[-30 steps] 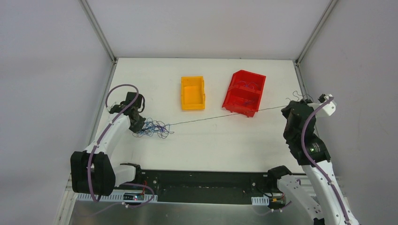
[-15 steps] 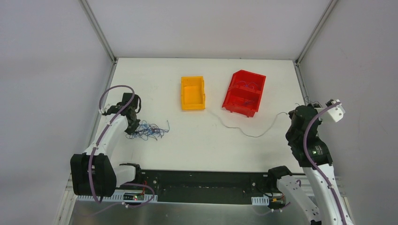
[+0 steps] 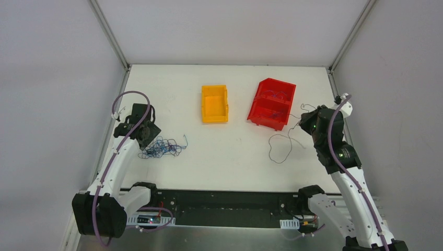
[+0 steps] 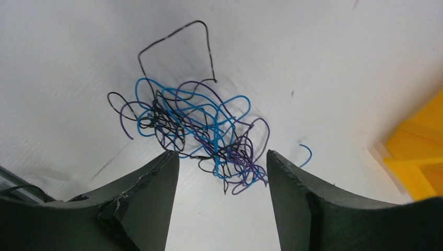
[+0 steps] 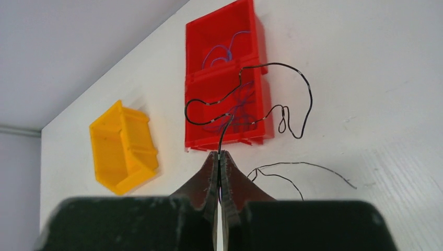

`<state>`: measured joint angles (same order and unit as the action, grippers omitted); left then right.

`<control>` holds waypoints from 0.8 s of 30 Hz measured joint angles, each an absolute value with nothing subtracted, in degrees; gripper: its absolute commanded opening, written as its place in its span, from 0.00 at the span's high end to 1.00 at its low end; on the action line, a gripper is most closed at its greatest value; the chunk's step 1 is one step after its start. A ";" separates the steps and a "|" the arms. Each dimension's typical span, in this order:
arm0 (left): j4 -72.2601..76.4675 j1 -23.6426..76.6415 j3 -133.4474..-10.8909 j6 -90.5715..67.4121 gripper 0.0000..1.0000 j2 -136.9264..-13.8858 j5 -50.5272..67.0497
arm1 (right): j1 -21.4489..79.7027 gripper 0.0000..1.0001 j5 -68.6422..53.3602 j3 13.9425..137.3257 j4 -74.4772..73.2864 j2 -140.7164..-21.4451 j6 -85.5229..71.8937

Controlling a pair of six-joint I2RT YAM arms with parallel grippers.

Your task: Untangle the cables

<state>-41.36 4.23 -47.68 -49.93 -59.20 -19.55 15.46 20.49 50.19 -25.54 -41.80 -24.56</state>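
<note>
Blue-and-black cables lie tangled near the left edge of the tabletop, below the left gripper, jaws apart; the right gripper clamps one black wire.

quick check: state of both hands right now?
Left hand: open, holding nothing, above the cable tangle.
Right hand: closed, holding a black cable.

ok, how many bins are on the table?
2. The yellow bin sits mid-table toward the back; the red bin is just right of it, not touching. No others visible.
</note>
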 measured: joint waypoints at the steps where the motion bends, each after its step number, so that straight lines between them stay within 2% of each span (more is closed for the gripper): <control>1: -40.86 4.73 -47.99 -49.25 0.25 -59.51 -18.87 | 15.46 1.00 18.50 50.48 -25.45 -41.93 -24.34; 4: -39.57 5.54 -48.51 -47.83 0.18 -60.95 -16.12 | 15.46 1.00 11.42 54.11 -25.21 -43.53 -23.40; 12: -34.28 5.72 -48.34 -46.65 0.12 -61.08 -8.05 | 17.74 1.00 -10.02 73.28 -20.38 -56.90 -22.90; 16: -32.60 6.33 -48.34 -46.57 0.02 -60.73 -5.32 | 20.86 1.00 -14.39 78.59 -18.24 -62.15 -23.42; 24: -30.81 6.46 -47.81 -46.63 0.01 -56.82 -2.98 | 24.05 1.00 -18.15 95.70 -16.32 -76.88 -24.91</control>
<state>-30.81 6.46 -47.81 -46.63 -56.82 -2.98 24.05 -18.15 95.70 -16.32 -76.88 -24.91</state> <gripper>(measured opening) 0.990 0.009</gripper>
